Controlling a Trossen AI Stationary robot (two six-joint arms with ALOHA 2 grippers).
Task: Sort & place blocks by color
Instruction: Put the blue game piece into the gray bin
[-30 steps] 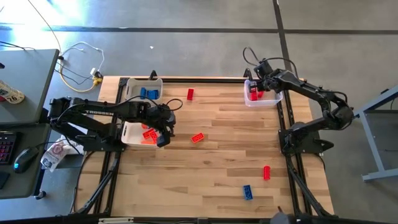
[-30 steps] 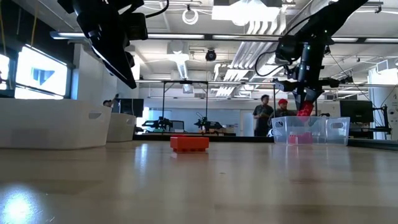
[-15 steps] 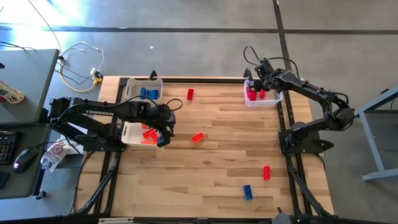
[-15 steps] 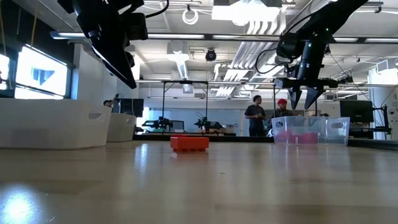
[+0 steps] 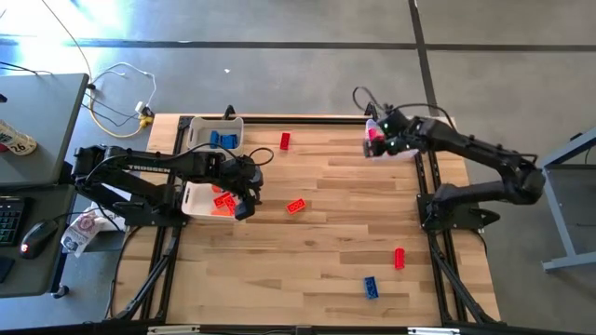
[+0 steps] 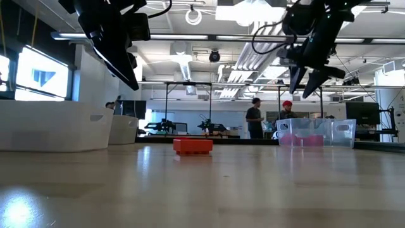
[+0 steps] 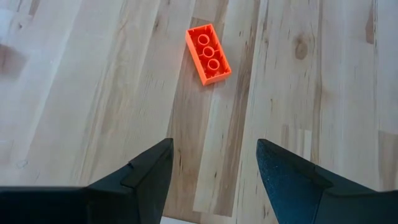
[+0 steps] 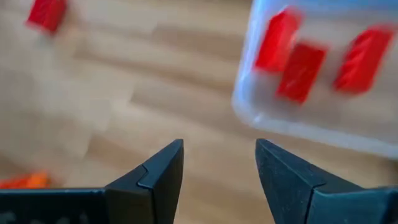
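The right gripper (image 5: 375, 140) is seen raised above the table at about one o'clock, at the inner edge of the clear bin (image 8: 261, 109); its fingers (image 8: 158, 171) are spread with nothing between them. Three red blocks (image 8: 301, 71) are seen inside that bin, just beyond the fingertips. A further red block (image 5: 285, 140) lies on the wood at twelve o'clock, well apart from both grippers.

The left gripper (image 5: 246, 203) is held at about nine o'clock, at the inner edge of a white bin (image 5: 194, 204) in which orange blocks (image 5: 223, 200) are seen. Its fingers (image 7: 144, 175) are set wide and empty. An orange block (image 7: 208, 53) lies on the table ahead of them, clear of both fingertips and slightly toward one side of the gap.

Blue blocks (image 5: 223, 139) are held in a second white bin (image 5: 200, 130) at eleven o'clock. Another red block (image 5: 399, 258) and a blue block (image 5: 371, 288) lie at five o'clock, far from either gripper.
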